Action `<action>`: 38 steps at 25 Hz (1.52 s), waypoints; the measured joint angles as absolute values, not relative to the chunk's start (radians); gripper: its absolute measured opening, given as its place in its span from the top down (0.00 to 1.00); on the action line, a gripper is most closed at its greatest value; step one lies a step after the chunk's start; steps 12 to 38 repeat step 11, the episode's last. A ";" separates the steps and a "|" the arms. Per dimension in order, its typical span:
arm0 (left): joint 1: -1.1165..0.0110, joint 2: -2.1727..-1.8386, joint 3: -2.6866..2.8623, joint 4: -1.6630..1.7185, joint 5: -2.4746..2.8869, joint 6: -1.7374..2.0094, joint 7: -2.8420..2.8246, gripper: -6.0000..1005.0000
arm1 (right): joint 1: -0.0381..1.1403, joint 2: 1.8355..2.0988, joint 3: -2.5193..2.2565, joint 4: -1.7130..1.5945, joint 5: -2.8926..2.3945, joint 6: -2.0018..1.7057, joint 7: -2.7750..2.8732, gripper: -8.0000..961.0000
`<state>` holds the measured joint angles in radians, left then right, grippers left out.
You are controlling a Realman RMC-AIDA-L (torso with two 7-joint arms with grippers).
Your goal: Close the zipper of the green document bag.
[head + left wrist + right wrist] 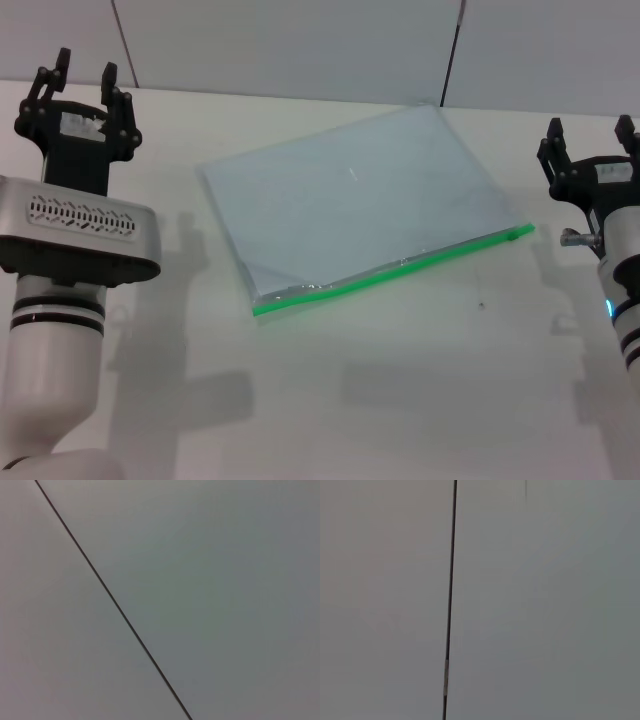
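Note:
The green document bag (360, 195), a flat translucent pale bluish pouch, lies tilted in the middle of the white table (400, 400). Its zipper (400, 269) is the bright green strip along the near long edge, with a small green lump (513, 236) at its right end. I cannot tell whether the zipper is open. My left gripper (85, 65) is raised at the far left, fingers up and open, well clear of the bag. At the right edge, beyond the zipper's right end, my right gripper (590, 125) is raised and open. Neither holds anything.
Grey wall panels (300, 40) stand behind the table. Both wrist views show only a plain grey panel with a dark seam (115, 602) (451, 580). A tiny dark speck (481, 305) lies on the table just in front of the bag.

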<state>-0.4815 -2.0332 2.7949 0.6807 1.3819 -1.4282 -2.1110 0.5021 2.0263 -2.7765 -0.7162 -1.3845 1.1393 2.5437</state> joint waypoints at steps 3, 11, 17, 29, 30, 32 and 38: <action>-0.482 -2.033 2.795 0.681 1.382 -1.428 -2.117 0.58 | 0.502 2.026 -2.776 -0.718 -1.383 1.139 2.544 0.21; -0.482 -2.033 2.795 0.678 1.382 -1.428 -2.119 0.58 | 0.503 2.026 -2.776 -0.719 -1.383 1.143 2.545 0.21; -0.482 -2.033 2.795 0.678 1.382 -1.428 -2.119 0.58 | 0.503 2.026 -2.776 -0.719 -1.383 1.143 2.545 0.21; -0.482 -2.033 2.795 0.678 1.382 -1.428 -2.119 0.58 | 0.503 2.026 -2.776 -0.719 -1.383 1.143 2.545 0.21; -0.482 -2.033 2.795 0.678 1.382 -1.428 -2.119 0.58 | 0.503 2.026 -2.776 -0.719 -1.383 1.143 2.545 0.21; -0.482 -2.033 2.795 0.678 1.382 -1.428 -2.119 0.58 | 0.503 2.026 -2.776 -0.719 -1.383 1.143 2.545 0.21; -0.482 -2.033 2.795 0.678 1.382 -1.428 -2.119 0.58 | 0.503 2.026 -2.776 -0.719 -1.383 1.143 2.545 0.21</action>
